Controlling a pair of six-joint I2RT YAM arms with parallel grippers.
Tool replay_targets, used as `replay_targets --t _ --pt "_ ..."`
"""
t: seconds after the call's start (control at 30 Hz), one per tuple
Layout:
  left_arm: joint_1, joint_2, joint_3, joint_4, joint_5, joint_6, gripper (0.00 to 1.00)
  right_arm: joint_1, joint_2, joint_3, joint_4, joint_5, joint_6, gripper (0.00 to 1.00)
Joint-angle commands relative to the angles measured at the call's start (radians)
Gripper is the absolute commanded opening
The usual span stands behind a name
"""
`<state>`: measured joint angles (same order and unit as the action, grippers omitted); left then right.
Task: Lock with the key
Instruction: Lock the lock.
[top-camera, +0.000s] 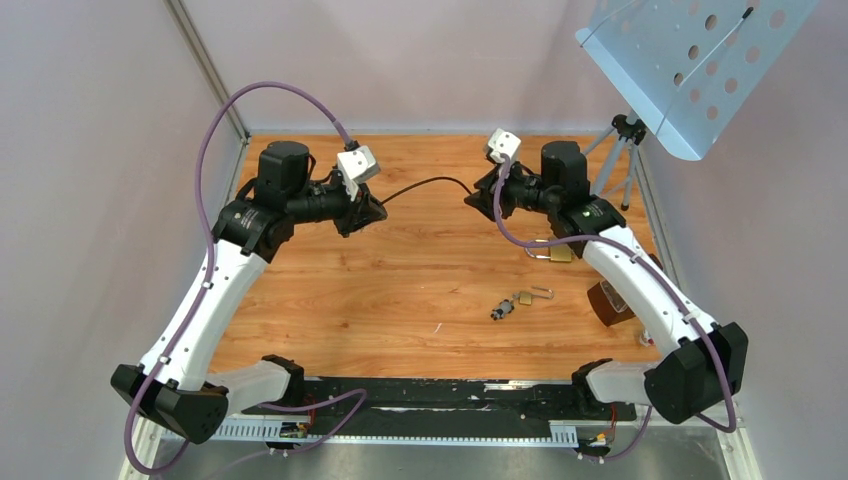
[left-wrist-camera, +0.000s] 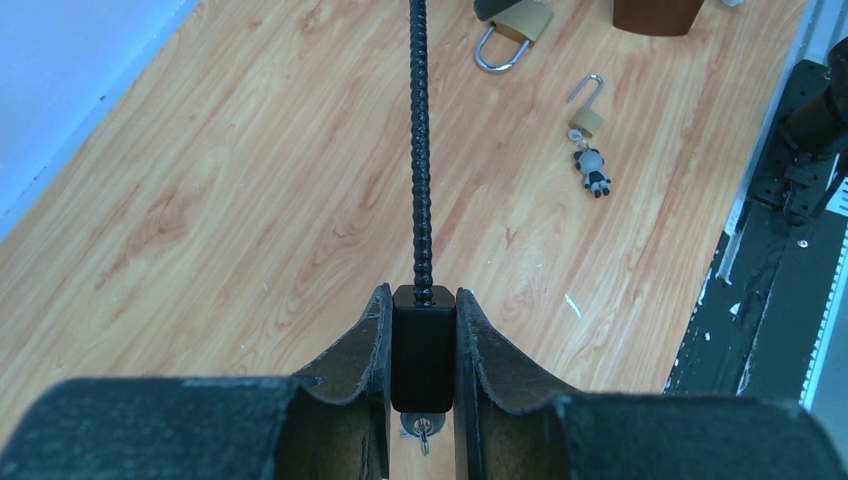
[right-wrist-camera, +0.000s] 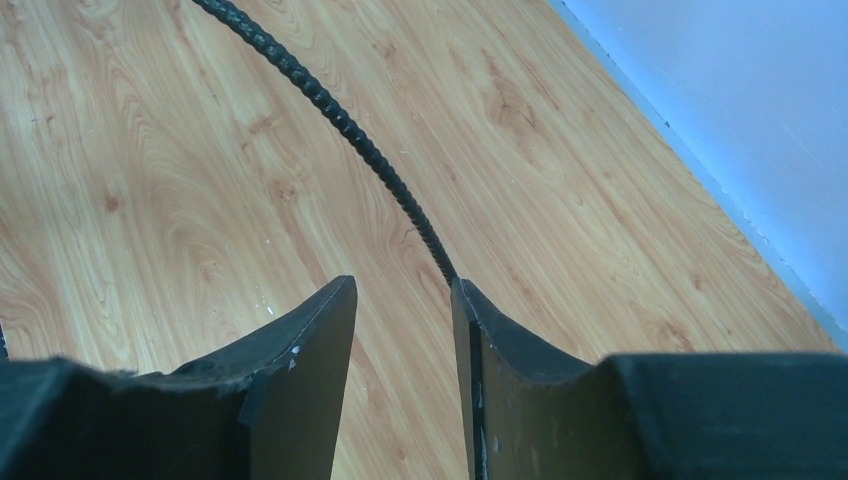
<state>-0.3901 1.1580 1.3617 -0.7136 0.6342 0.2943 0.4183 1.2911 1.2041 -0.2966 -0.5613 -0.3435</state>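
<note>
A: The black rectangular lock body (left-wrist-camera: 423, 355) was clamped squarely by the left gripper (left-wrist-camera: 423, 300), with a small silver key (left-wrist-camera: 422, 432) lodged just behind the fingertips!

B: The black ribbed cable (left-wrist-camera: 420, 150) was stretched ahead. Its far end was met at one fingertip of the right gripper (right-wrist-camera: 403, 290), which was spread with nothing pinched.

A: Capturing the cable end was judged the step in hand. Next that end needed gripping and seating in the body before the key was turned.

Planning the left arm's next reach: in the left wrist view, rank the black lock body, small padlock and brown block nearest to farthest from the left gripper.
1. black lock body: clamped in the left gripper.
2. small padlock: ahead, right of centre.
3. brown block: top edge, beyond it.
</note>
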Motion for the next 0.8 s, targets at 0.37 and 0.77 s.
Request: replay_targets --t 0.37,0.77 --pt "0.007 -0.011 0.046 0.036 0.077 -0.007 0.00 0.004 0.083 0.014 0.093 -0.011 -0.063 0.38" --pt "0.006 -0.001 0.041 0.058 0.118 -0.027 0.00 0.005 0.081 0.025 0.162 -0.021 0.050 0.00"
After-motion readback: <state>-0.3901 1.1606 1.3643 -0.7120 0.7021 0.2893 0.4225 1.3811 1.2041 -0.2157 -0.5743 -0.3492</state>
